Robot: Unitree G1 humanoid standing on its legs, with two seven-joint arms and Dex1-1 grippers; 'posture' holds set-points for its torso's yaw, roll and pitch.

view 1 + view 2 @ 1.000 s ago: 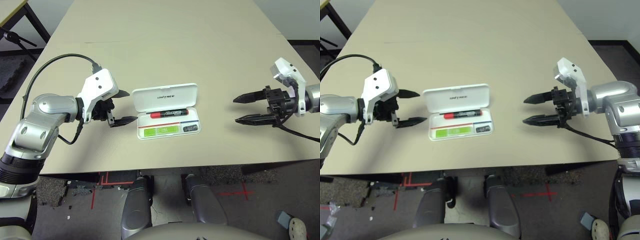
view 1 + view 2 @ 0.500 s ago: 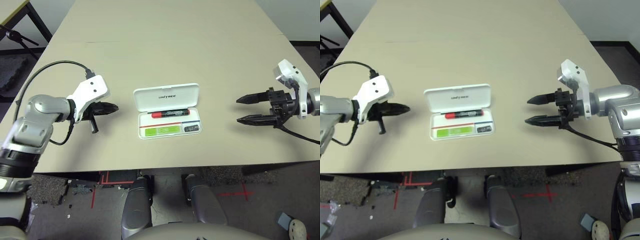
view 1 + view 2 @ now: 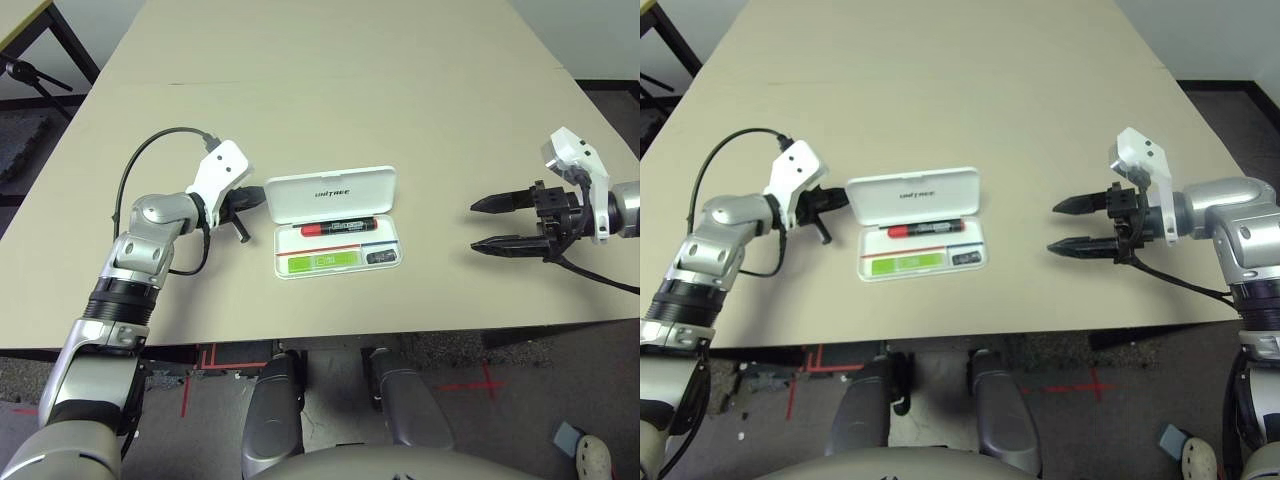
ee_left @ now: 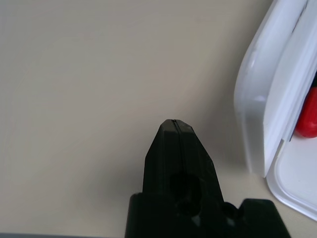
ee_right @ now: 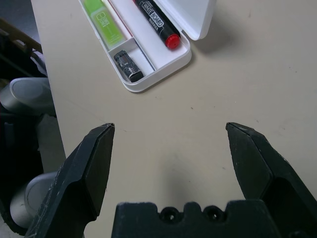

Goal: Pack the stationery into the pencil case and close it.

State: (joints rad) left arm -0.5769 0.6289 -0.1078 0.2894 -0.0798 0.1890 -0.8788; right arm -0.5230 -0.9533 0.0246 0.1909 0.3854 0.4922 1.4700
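Three items, marker (image 3: pixel 340 227) included, lie in one open pencil case (image 3: pixel 336 235).

The pencil case (image 3: pixel 336 193) looks like smooth, slightly glossy white plastic, the table (image 3: pixel 330 90) is a matt beige laminate-looking top, and the robot's forearm (image 3: pixel 135 262) is shiny silver metal with matt black fingers (image 5: pixel 89 173).
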